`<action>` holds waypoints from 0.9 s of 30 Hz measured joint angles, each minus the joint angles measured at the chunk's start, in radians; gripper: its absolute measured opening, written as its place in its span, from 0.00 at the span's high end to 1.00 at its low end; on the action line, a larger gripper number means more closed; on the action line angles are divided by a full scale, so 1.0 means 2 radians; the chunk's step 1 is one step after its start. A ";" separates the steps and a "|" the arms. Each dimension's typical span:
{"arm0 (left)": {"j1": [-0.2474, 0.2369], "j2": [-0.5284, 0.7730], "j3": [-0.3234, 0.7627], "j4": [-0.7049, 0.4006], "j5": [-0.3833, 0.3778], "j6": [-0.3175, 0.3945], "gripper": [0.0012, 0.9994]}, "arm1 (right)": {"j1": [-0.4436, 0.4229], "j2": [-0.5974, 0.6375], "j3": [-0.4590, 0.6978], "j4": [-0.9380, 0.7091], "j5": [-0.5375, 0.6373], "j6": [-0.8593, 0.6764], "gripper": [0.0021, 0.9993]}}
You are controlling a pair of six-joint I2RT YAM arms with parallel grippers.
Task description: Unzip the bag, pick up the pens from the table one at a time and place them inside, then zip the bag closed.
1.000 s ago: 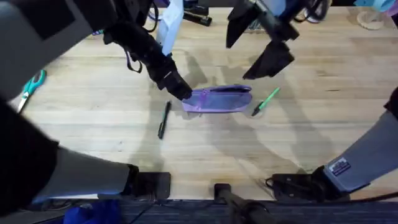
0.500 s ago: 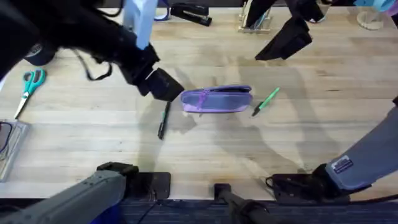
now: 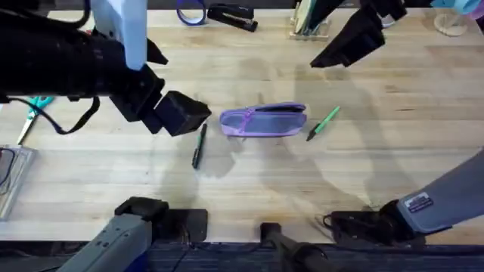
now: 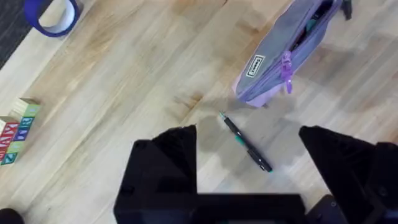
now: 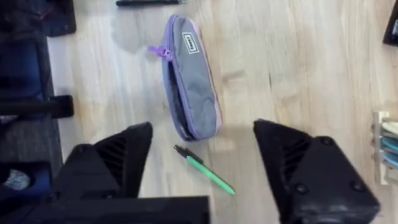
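Observation:
The lavender bag lies mid-table, its zipper showing a dark gap along the top. A black pen lies on the table just left of the bag. On the bag's right side a green pen rests at an angle. My left gripper hovers open over the black pen, left of the bag, holding nothing. High beyond the bag's right end, my right gripper is open and empty.
Teal-handled scissors lie at the far left. A blue tape roll and a black stapler sit at the back edge. Lettered blocks stand nearby. A rack is at the back right.
My left gripper has pulled away from the bag's left end, leftward and up. The right gripper has lifted and moved back to the right. Bag and pens stayed put.

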 joint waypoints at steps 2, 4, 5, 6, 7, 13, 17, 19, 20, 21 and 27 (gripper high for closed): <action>0.000 0.000 0.000 0.000 -0.001 0.000 0.00 | 0.003 0.000 0.000 0.000 0.003 0.008 0.11; 0.000 0.001 0.000 0.001 -0.002 0.000 0.01 | 0.010 0.000 0.000 0.000 0.014 0.012 0.18; 0.000 0.002 0.000 0.001 -0.002 0.000 0.00 | 0.015 0.000 0.000 0.000 0.021 0.014 0.19; 0.000 0.002 0.000 0.001 -0.002 0.000 0.00 | 0.021 0.000 0.000 0.000 0.029 0.014 0.20; 0.000 0.003 0.000 0.001 -0.002 0.000 0.00 | 0.028 0.000 0.000 0.000 0.037 0.015 0.21; 0.000 0.013 0.000 0.002 -0.003 0.000 0.00 | 0.074 0.000 0.000 0.000 0.095 0.021 0.79; 0.000 0.018 0.000 0.002 -0.003 0.000 0.00 | 0.098 0.000 0.000 0.000 0.129 0.023 0.97; 0.000 0.018 0.000 0.002 -0.003 0.000 0.00 | 0.106 0.000 0.000 0.000 0.146 0.023 0.97; 0.000 0.018 0.000 0.002 -0.003 0.000 0.00 | 0.110 0.000 0.000 0.000 0.154 0.023 0.97; 0.000 0.018 0.000 0.002 -0.003 0.000 0.00 | 0.113 0.000 0.000 0.000 0.161 0.023 0.97; 0.000 0.018 0.000 0.002 -0.003 0.000 0.00 | 0.124 0.000 0.000 0.000 0.182 0.023 0.97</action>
